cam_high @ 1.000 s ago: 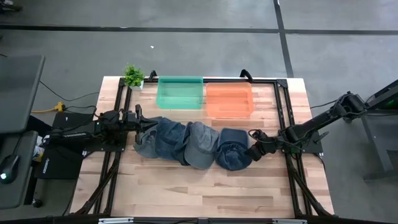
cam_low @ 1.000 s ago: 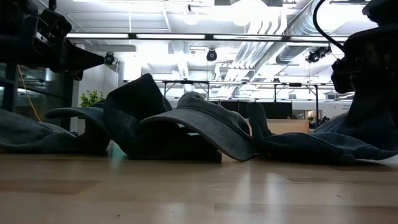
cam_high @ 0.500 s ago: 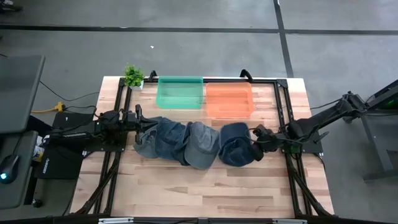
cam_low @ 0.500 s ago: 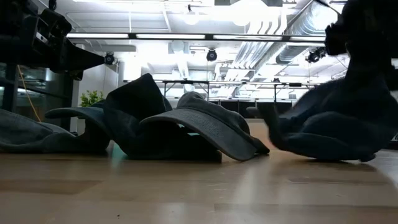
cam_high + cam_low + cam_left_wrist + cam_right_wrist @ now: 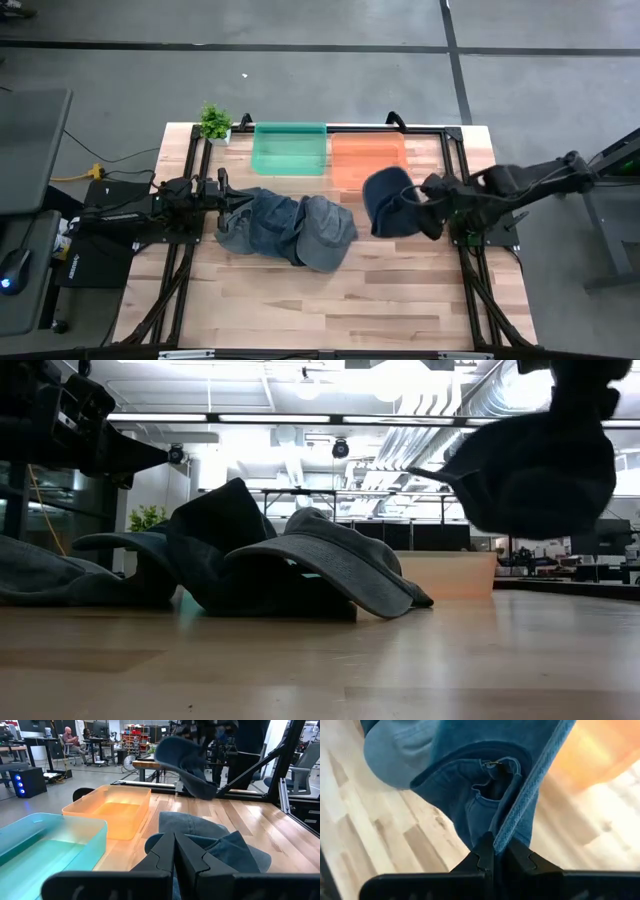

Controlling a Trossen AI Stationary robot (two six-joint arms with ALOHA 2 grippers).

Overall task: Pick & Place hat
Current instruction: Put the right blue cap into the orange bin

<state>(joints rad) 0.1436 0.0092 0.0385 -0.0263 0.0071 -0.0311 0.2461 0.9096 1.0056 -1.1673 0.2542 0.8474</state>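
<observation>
A dark blue denim cap (image 5: 392, 202) hangs in the air at the table's right, just near the orange bin (image 5: 368, 160); it also shows in the low view (image 5: 535, 470) and in the left wrist view (image 5: 185, 762). My right gripper (image 5: 432, 204) is shut on it. Several more denim caps (image 5: 285, 229) lie in a row on the table's middle, resting on their brims and crowns. My left gripper (image 5: 174, 845) is shut and hovers at the left end of that row, touching nothing I can see. My right gripper pinches the cap's rim edge (image 5: 506, 833) between its two fingers, coming mostly from above, angled in from the table's right side. The cap is lifted clear of the table and hangs out in front of the fingers, its hollow inside (image 5: 492, 785) facing the wrist camera.
A teal bin (image 5: 289, 148) and the orange bin stand side by side at the table's far edge. A small potted plant (image 5: 215, 123) sits at the far left corner. Bare wood lies on the near half of the table (image 5: 330, 300).
My right gripper has risen and moved toward the far edge and the orange bin. The cap it holds went from lying at the right end of the row to being lifted clear of the table. The other caps stayed where they were.
</observation>
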